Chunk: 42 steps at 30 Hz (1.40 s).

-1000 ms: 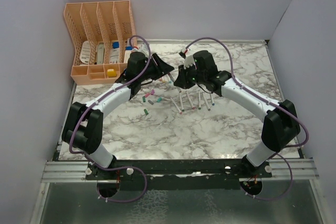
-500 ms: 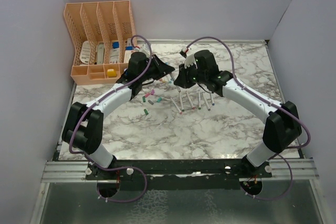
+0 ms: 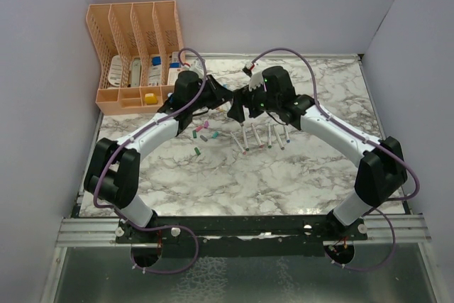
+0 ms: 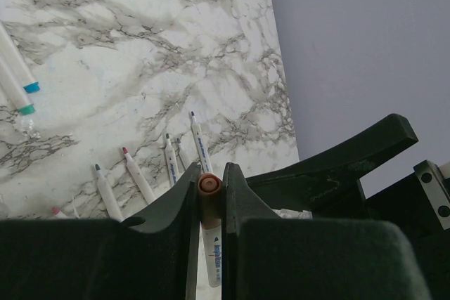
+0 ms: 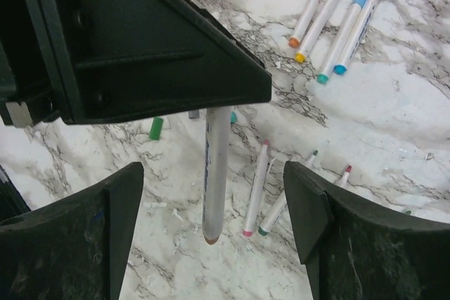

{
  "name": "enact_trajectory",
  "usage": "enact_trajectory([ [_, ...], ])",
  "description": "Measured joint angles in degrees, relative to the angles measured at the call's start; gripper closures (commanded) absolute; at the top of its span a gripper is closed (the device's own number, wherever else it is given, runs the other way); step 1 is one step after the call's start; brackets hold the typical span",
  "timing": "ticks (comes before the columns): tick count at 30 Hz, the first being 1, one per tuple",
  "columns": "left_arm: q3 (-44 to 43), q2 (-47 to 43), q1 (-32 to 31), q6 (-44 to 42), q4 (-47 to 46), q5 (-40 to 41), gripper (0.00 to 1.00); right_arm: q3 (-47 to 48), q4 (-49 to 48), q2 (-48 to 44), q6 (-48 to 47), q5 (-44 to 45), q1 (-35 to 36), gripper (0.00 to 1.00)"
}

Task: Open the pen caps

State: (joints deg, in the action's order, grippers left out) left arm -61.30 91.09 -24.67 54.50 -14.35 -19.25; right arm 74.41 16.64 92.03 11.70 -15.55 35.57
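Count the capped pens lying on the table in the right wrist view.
4, lying side by side at the top right: orange pen, yellow pen, light blue pen, blue pen. Others may be hidden from this camera.

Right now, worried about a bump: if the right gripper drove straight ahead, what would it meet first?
Likely the pen held in the left gripper; it lies between the right gripper's open fingers.

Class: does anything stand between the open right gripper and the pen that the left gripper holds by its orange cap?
Nothing visible does. The held pen juts from the left gripper, shut at its orange cap, and its free end points into the gap of the open right gripper.
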Motion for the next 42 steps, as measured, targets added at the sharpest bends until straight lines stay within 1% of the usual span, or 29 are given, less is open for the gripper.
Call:
enact_trajectory([
  [4, 0.00, 0.00, -1.07, 0.00, 0.04, 0.00, 1.00, 1.18, -0.02, 0.63, -0.02, -0.24, 0.00, 0.41],
  [9, 0.00, 0.00, -2.38, 0.00, 0.07, 0.02, 1.00, 2.45, -0.09, 2.19, 0.11, -0.70, 0.00, 0.70],
  [12, 0.00, 0.00, -2.47, 0.00, 0.07, 0.13, 1.00, 2.49, 0.00, 2.95, 0.02, -0.85, 0.00, 0.83],
  [14, 0.00, 0.00, -2.47, -0.02, 0.31, 0.13, 1.00, 2.49, -0.02, 3.37, 0.02, -0.79, -0.02, 0.96],
  [15, 0.00, 0.00, -2.47, -0.04, 0.46, 0.13, 1.00, 2.49, -0.04, 3.48, 0.11, -0.72, -0.09, 0.98],
  [25, -0.37, 0.00, -2.08, 0.09, 1.73, 1.31, 1.00, 1.40, -0.74, 3.10, 0.50, -0.44, -0.26, 0.99],
  [29, -2.69, 1.03, -1.77, 0.79, 4.22, -0.33, 1.00, -4.15, -6.14, -0.13, 1.09, 0.24, -0.44, 0.99],
  [30, -3.65, 1.68, -1.77, 0.92, 4.59, -0.24, 1.00, -5.35, -6.19, -1.11, 1.18, 0.28, -0.55, 0.99],
  [32, -6.16, 3.21, -0.02, 0.90, 4.15, 1.92, 1.00, -9.62, -4.76, -4.22, 1.53, -0.50, -0.50, 0.99],
  [35, -9.90, 5.14, 4.46, 0.63, 3.98, 5.57, 1.00, -16.33, -2.32, -8.87, 2.16, -1.33, -0.09, 0.99],
  [37, -11.17, 5.57, 6.67, 0.31, 4.02, 7.43, 1.00, -18.53, -0.94, -10.47, 2.47, -1.49, 0.11, 0.99],
  [39, -11.41, 5.57, 7.48, -0.07, 4.11, 8.35, 1.00, -19.41, -0.11, -11.26, 2.78, -0.81, 0.11, 0.99],
  [42, -10.75, 5.40, 6.91, -1.16, 5.03, 8.37, 1.00, -18.97, 0.90, -11.15, 3.52, 4.48, 0.13, 0.99],
])
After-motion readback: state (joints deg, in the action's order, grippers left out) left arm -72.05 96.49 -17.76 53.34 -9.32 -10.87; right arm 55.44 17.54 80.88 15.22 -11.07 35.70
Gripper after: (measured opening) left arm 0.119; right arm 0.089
